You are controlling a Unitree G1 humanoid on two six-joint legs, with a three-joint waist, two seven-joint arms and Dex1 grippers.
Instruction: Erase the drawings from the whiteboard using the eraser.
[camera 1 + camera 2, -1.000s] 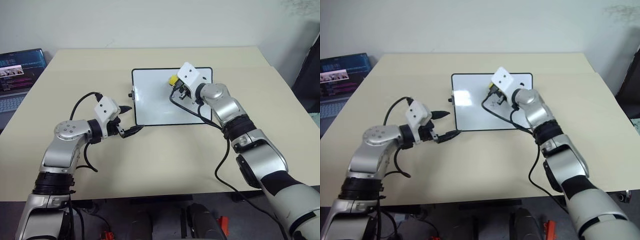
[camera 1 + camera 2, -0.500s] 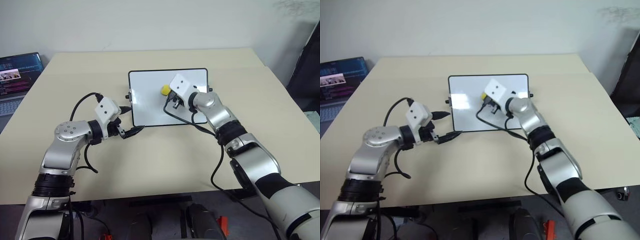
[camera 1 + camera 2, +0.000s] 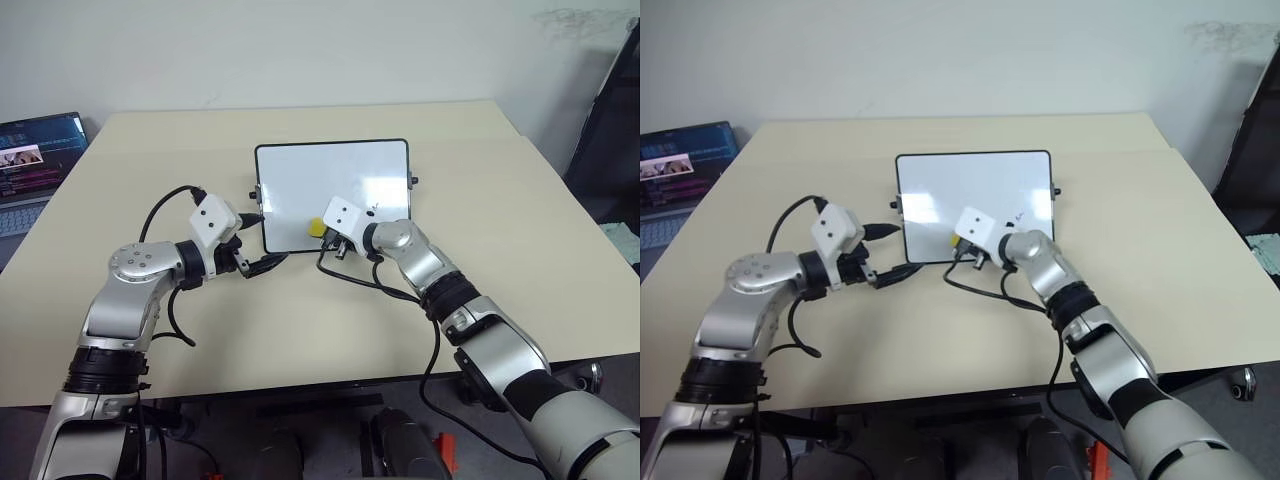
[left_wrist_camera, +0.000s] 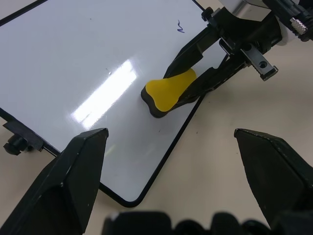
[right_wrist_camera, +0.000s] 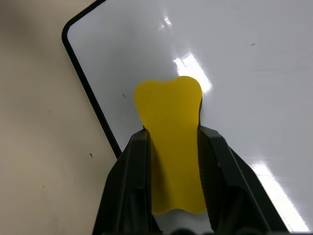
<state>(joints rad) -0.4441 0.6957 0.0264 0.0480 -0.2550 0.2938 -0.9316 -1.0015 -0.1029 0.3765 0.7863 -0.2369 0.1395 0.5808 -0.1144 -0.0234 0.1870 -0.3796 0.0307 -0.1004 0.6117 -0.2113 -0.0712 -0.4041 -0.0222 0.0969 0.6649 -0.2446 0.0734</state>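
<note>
The whiteboard (image 3: pixel 300 180) lies flat in the middle of the table, and my right gripper (image 3: pixel 322 233) is over its near edge. That gripper is shut on the yellow eraser (image 3: pixel 315 228), which the right wrist view shows as a yellow block (image 5: pixel 168 107) squeezed between the two fingers above the board's surface. Of the drawings, a small dark squiggle (image 4: pixel 180 28) is on the board's right part, beyond the eraser. My left gripper (image 3: pixel 262 240) is open at the board's near left corner, holding nothing.
A laptop (image 3: pixel 35 150) with its screen lit stands at the far left edge of the table (image 3: pixel 500 260). Black cables loop from both wrists onto the tabletop near the board's front edge.
My right gripper has carried the eraser down and left across the board, from its far right part to its near edge. The left gripper has stayed put. The camera view has shifted a little.
</note>
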